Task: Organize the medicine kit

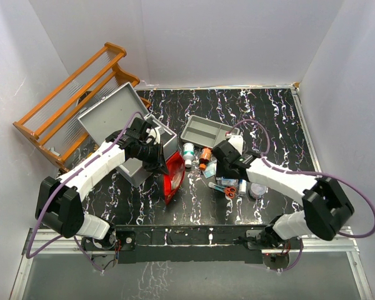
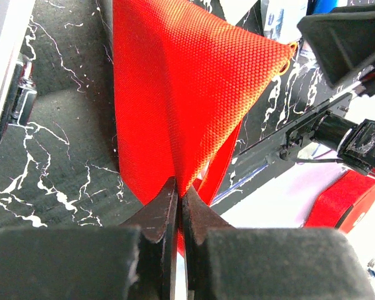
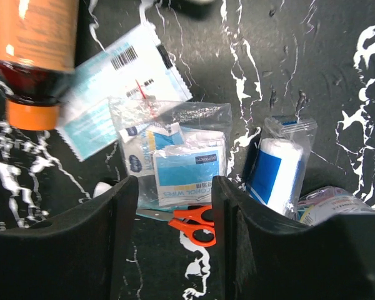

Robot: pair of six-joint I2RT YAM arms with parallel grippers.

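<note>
The medicine kit [image 1: 106, 115] is seen at the back left of the worktop [image 1: 275, 125], and its lid is stood open. The left claw [image 2: 178, 190] is shut tight on the red pouch [image 2: 187, 94], right beside the kit. The red cloth is pinched between the two fingers. The right claw [image 3: 175, 187] is held open above a clear bag of wipes [image 3: 181, 156], and nothing is gripped by it. Orange scissors [image 3: 197, 225] are seen at the edge of the bag. A white bandage roll [image 3: 272, 178] is laid just beside it. A brown bottle [image 3: 31, 50] is laid near. A grey tray [image 1: 206, 131] is set behind these things.
</note>
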